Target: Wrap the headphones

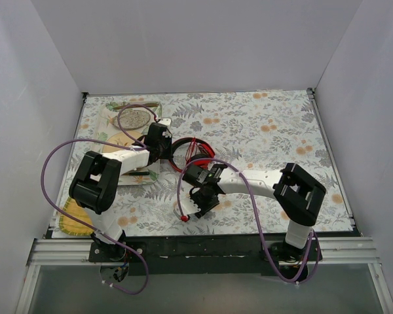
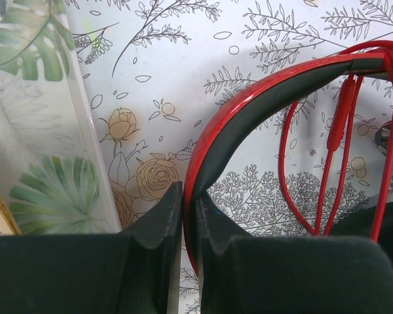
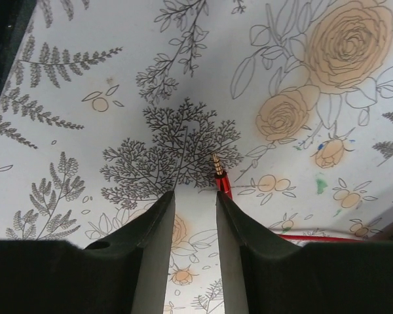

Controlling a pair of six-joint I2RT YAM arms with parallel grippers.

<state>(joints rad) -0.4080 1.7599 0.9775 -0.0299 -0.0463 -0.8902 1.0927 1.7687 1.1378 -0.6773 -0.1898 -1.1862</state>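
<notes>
The red headphones (image 1: 191, 154) lie at mid-table, with the thin red cable (image 1: 196, 148) looped inside the headband. My left gripper (image 1: 165, 150) is at their left side. In the left wrist view it (image 2: 188, 195) is shut on the black-and-red headband (image 2: 249, 98), with cable loops (image 2: 340, 131) to the right. My right gripper (image 1: 196, 208) is nearer the front, low over the cloth. In the right wrist view it (image 3: 195, 195) is open with nothing between the jaws. The cable's gold jack plug (image 3: 220, 175) lies just beyond the right fingertip.
A leaf-print placemat (image 1: 128, 171) with a round plate (image 1: 132, 118) lies at the left, and its edge shows in the left wrist view (image 2: 85, 131). A yellow mat (image 1: 71, 219) lies at the front left. White walls enclose the floral tablecloth (image 1: 275, 131).
</notes>
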